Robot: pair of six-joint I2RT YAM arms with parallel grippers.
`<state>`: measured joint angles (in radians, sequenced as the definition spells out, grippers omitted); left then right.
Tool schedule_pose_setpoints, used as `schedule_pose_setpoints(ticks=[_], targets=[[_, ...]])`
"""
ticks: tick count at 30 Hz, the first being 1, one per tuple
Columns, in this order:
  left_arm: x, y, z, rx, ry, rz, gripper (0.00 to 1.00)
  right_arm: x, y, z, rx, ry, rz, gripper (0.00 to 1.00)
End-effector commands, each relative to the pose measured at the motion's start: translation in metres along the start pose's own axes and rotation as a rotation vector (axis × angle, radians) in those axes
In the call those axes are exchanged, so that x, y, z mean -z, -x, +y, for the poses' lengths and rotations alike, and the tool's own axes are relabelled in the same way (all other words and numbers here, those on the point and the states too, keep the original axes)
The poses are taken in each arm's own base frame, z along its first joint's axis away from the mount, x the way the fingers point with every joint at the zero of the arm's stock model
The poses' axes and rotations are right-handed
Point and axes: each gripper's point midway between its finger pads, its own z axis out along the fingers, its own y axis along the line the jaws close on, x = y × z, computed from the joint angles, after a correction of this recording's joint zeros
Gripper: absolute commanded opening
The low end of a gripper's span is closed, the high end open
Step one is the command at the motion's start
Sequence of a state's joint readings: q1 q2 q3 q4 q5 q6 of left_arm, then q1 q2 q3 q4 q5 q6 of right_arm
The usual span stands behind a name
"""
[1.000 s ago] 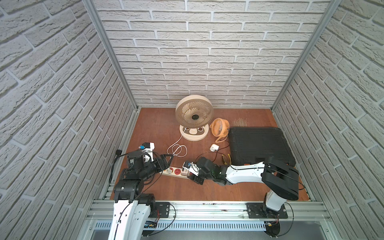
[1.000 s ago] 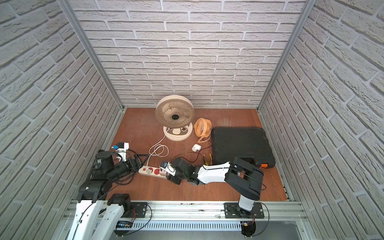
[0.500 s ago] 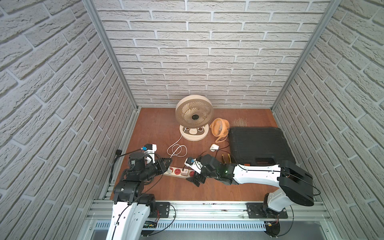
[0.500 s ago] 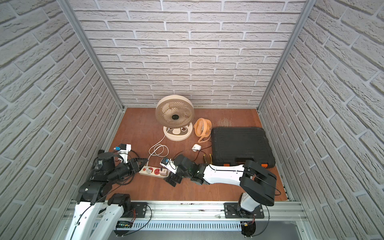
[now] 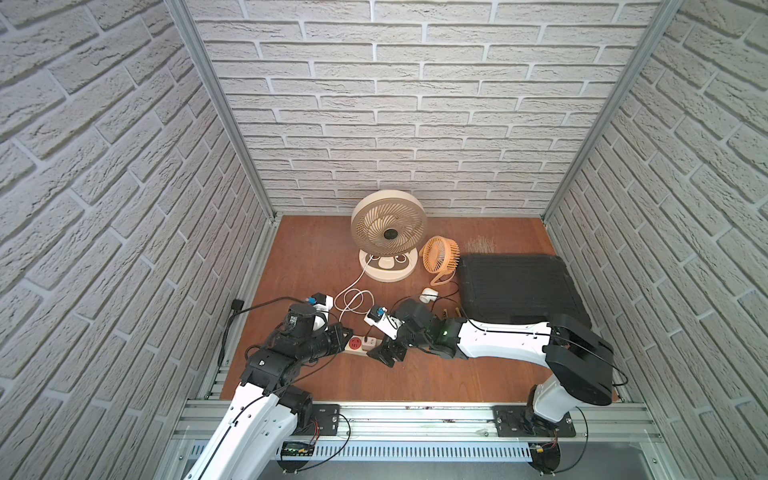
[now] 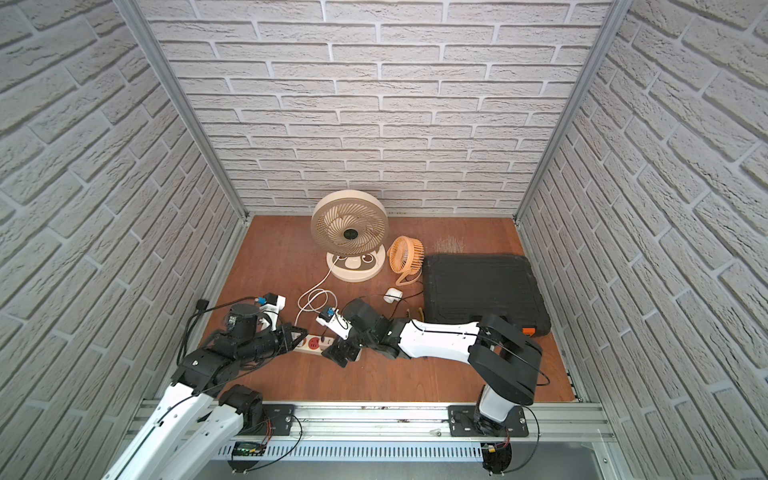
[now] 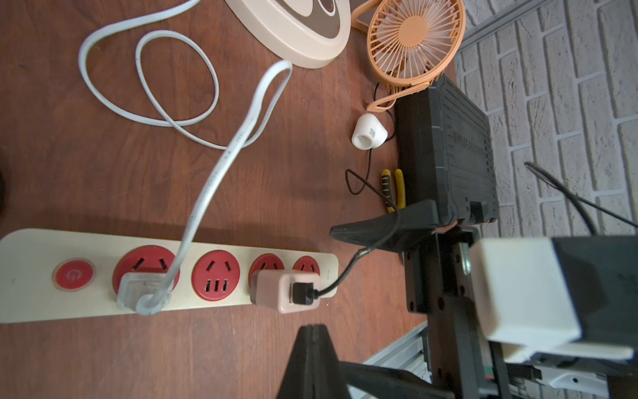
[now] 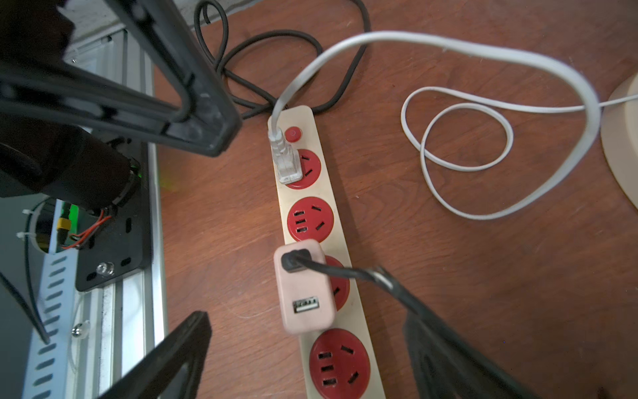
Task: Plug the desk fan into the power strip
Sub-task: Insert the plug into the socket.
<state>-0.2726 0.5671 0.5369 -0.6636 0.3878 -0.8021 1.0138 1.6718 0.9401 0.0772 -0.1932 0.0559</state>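
A spare port on the adapter is shown only by the right wrist view; right pincer spread astride it, left pincer closed, bench open alongside

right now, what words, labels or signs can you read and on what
Power sign, no letters: round red button on the long cream-white power strip.
Raised lettering on the black ribbed plastic case: blurred, unreadable.
Grey print along the flat white cord: too small to read.
Square label on the small white cone-shaped plug: too small to read.
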Motion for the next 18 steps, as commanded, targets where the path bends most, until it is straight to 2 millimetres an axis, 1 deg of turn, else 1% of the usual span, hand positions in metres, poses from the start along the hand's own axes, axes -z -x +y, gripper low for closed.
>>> schedule_pose_setpoints(ticks=[1, 3, 5, 9, 11, 17, 18], targets=[[-0.010, 0.012, -0.003, -0.024, 0.004, -0.052, 0.00, -0.003, 0.006, -0.003, 0.019, -0.008, 0.010, 0.84], [-0.015, 0.010, -0.005, -0.039, 0.008, -0.042, 0.00, -0.006, 0.006, -0.005, 0.030, -0.018, 0.028, 0.75], [-0.019, 0.007, -0.002, -0.052, 0.029, -0.035, 0.00, -0.007, 0.005, -0.007, 0.039, -0.031, 0.042, 0.72], [-0.028, 0.005, 0.006, -0.055, 0.063, -0.028, 0.00, -0.010, 0.004, -0.010, 0.058, -0.046, 0.057, 0.70], [-0.030, 0.006, 0.008, -0.055, 0.076, -0.026, 0.00, -0.013, 0.004, -0.009, 0.072, -0.039, 0.069, 0.62], [-0.037, 0.004, 0.015, -0.051, 0.097, -0.021, 0.00, -0.020, 0.001, -0.006, 0.095, -0.018, 0.107, 0.60], [-0.039, 0.004, 0.014, -0.050, 0.092, -0.017, 0.00, -0.021, 0.000, -0.005, 0.099, -0.015, 0.113, 0.57]])
